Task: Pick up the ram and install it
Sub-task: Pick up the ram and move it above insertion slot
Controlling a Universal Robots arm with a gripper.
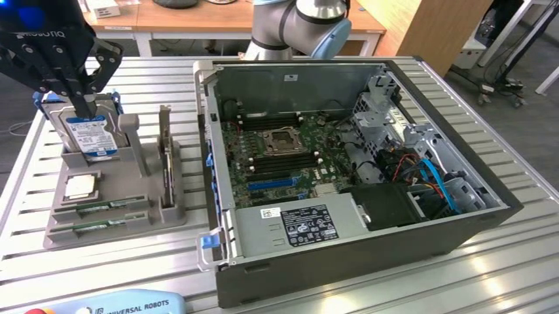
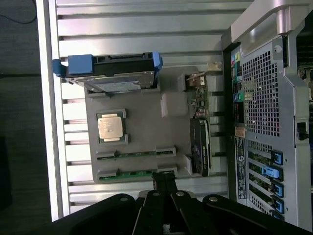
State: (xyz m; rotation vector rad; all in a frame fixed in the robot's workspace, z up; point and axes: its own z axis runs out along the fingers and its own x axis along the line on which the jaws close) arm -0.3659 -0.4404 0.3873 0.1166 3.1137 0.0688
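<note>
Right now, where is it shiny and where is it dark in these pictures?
Exterior view: the metal table shines pale, while the computer case is shadowy inside. Wrist view: the table's edge glares white, and the fingers look black.

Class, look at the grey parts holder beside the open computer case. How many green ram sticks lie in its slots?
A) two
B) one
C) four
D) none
A: in the grey holder, one ram stick and a second ram stick lie side by side in their slots, next to the square processor chip.
</note>
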